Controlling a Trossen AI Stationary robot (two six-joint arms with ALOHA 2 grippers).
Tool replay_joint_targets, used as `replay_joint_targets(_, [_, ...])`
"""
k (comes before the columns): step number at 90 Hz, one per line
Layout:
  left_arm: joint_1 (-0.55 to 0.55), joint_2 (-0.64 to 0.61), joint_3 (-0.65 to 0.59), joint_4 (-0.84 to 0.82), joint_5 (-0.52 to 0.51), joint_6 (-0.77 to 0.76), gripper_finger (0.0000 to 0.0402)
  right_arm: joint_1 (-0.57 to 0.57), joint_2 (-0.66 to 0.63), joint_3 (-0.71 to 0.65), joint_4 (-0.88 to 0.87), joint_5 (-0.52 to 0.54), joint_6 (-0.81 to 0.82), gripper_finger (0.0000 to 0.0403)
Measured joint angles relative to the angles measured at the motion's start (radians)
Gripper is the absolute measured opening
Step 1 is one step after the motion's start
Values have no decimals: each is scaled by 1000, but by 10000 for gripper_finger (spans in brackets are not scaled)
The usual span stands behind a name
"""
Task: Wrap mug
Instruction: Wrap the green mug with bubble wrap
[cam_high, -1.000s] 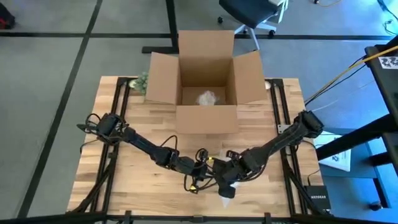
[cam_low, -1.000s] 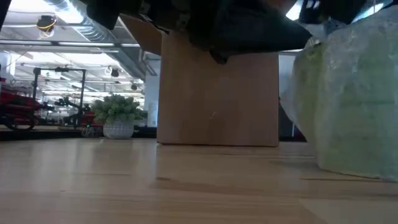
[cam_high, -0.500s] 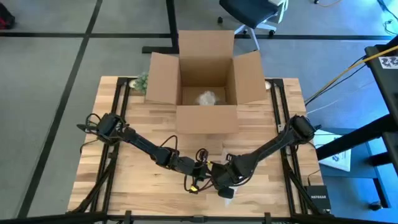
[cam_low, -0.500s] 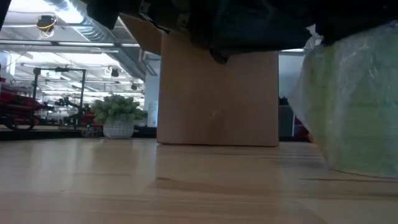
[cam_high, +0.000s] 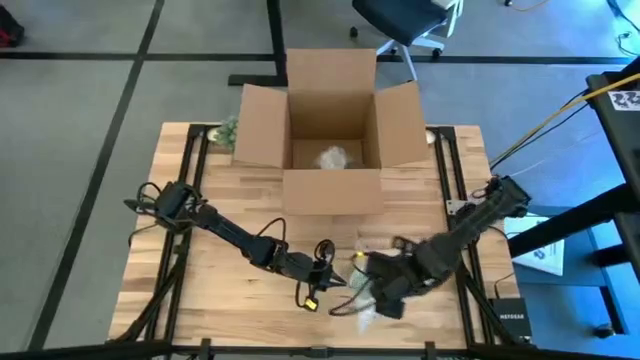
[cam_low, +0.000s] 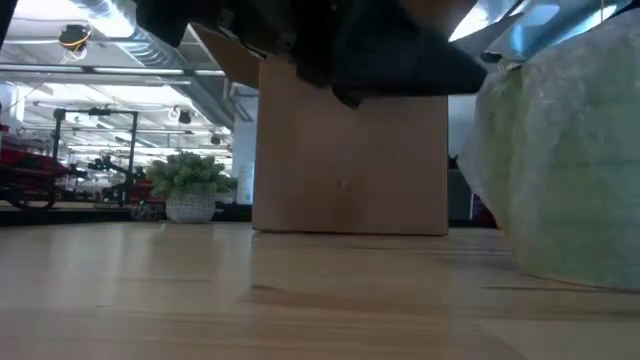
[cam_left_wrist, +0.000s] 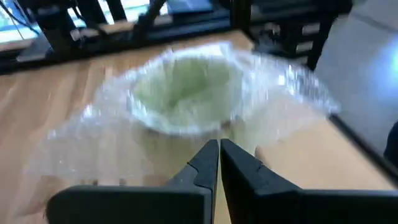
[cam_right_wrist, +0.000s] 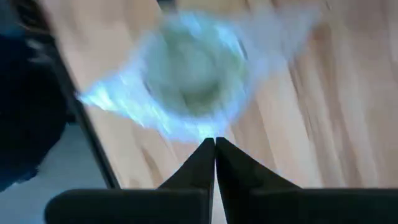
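— Containers?
— I see the open cardboard box (cam_high: 333, 135) at table's 12 o'clock, a pale wrapped bundle (cam_high: 334, 157) inside.
— Mug?
— The green mug (cam_left_wrist: 183, 93), in bubble wrap (cam_left_wrist: 93, 134), sits at 6 o'clock.
— Jaws?
— Left gripper (cam_left_wrist: 218, 155) and right gripper (cam_right_wrist: 214, 154) both clenched, each empty.

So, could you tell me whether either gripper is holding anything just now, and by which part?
Both grippers are shut near the bubble wrap around the green mug: the left gripper and the right gripper hold neither the wrap nor the mug.
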Motion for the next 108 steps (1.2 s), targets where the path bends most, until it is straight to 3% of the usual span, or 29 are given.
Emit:
replay_joint_targets(9, [-2,-9,0,-69,0,32,0,79,-2,-78,23,8,119,1])
replay_joint_targets(16, [-3,-9,0,-114,2,40,0,124,-5,-184,154,11,165,1])
replay_joint_targets(26, [-3,-9,0,-132,11,13,0,131,0,-355,396,79,171,1])
replay_joint_targets(38, [-3,3,0,-119,107,-14,0,98,0,-480,623,157,74,1])
replay_joint_targets(67, [-27,83,-2,78,107,3,0,-58,-3,-504,628,209,-515,1])
replay_joint_targets(81, [-29,82,0,85,99,-20,0,-134,-3,-483,619,246,-684,1])
replay_joint_targets(92, [-51,15,-2,-98,27,-57,0,-159,-7,-410,450,244,-677,1])
replay_joint_targets(108, [-98,-208,0,-484,-135,-148,0,-115,-62,-314,290,163,-527,1])
